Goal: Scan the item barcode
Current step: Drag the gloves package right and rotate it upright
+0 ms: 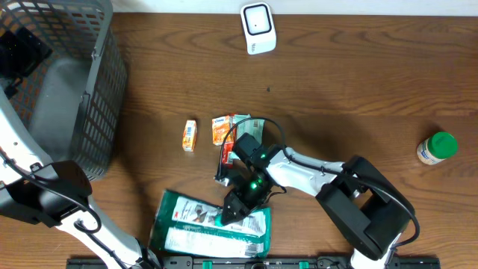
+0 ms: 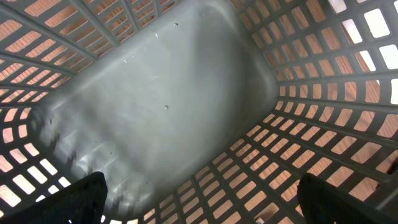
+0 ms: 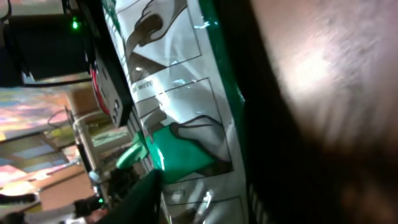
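**Fig.: overhead view, with both wrist views.** My right pincer [image 1: 226, 217] sits at the upper right edge of the pack [image 1: 187, 224], a flat green-and-white pouch lying at 6 o'clock on the table [image 1: 336, 90]. I cannot tell whether its jaws have closed on the pack. The overhead view hides the tips, and the right wrist view is blurred, showing glossy print close against the lens and the workspace behind it at the left. My left pincer [image 2: 199, 199] hangs released, fingers wide, inside the basket [image 1: 97, 97] at 10 o'clock, holding nothing. The scanner [image 1: 258, 28] stands at 12 o'clock, well apart from the pack.

**Handling, as I judge it.** The pack looks light, soft and limp, and its wrapper is slick and shiny. It should sag when lifted and may slide out of a shallow pinch. The best hold is probably a deep bite on an edge seam, where the wrapper lies flat. That leaves the printed face free to turn toward the scanner. I cannot make out where the barcode is.
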Tool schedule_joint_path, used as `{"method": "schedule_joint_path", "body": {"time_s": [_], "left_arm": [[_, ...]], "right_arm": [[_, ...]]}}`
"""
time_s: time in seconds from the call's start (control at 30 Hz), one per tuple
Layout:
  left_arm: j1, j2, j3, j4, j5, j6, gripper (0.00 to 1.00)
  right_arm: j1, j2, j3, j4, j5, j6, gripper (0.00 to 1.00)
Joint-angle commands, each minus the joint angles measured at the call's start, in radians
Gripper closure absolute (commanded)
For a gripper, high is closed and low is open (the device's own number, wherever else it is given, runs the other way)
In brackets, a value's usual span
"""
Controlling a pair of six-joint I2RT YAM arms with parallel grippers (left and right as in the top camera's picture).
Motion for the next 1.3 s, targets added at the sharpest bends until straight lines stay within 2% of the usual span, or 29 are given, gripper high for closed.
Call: {"method": "schedule_joint_path", "body": {"time_s": [0.0, 0.17, 0.37, 0.53, 0.57, 0.63, 0.77, 0.83, 0.93, 1.2, 1.27], "left_arm": [[0.0, -0.024, 0.017, -0.003, 0.012, -0.001, 0.02], [0.0, -0.023, 0.017, -0.003, 0.012, -0.001, 0.02], [0.0, -0.023, 0.017, -0.004, 0.012, -0.001, 0.02], [0.0, -0.023, 0.017, -0.004, 0.012, -0.001, 0.02], [0.0, -0.023, 0.017, -0.003, 0.012, -0.001, 0.02], [0.0, -0.024, 0.017, -0.003, 0.012, -0.001, 0.02], [0.0, -0.023, 0.017, -0.004, 0.012, -0.001, 0.02], [0.0, -0.023, 0.017, -0.004, 0.012, -0.001, 0.02], [0.0, -0.024, 0.017, -0.003, 0.012, -0.001, 0.02], [0.0, -0.023, 0.017, -0.004, 0.012, -0.001, 0.02], [0.0, -0.023, 0.017, -0.003, 0.012, -0.001, 0.02]], "right_arm": [[0.014, 0.013, -0.009, -0.029, -0.068, -0.032, 0.73], [0.014, 0.013, -0.009, -0.076, -0.113, -0.103, 0.64], [0.015, 0.013, -0.009, -0.09, -0.113, -0.132, 0.66], [0.015, 0.013, -0.009, -0.09, -0.112, -0.148, 0.76], [0.015, 0.013, -0.009, -0.09, -0.113, -0.155, 0.82], [0.015, 0.013, -0.009, -0.089, -0.112, -0.166, 0.99], [-0.002, 0.008, -0.003, -0.09, -0.122, -0.166, 0.99], [-0.033, -0.012, 0.015, -0.092, -0.22, -0.221, 0.99], [-0.087, -0.047, 0.04, -0.093, -0.272, -0.225, 0.99], [-0.322, -0.204, 0.058, -0.105, -0.27, -0.195, 0.99], [-0.425, -0.254, 0.058, -0.116, -0.269, -0.175, 0.99]]}}
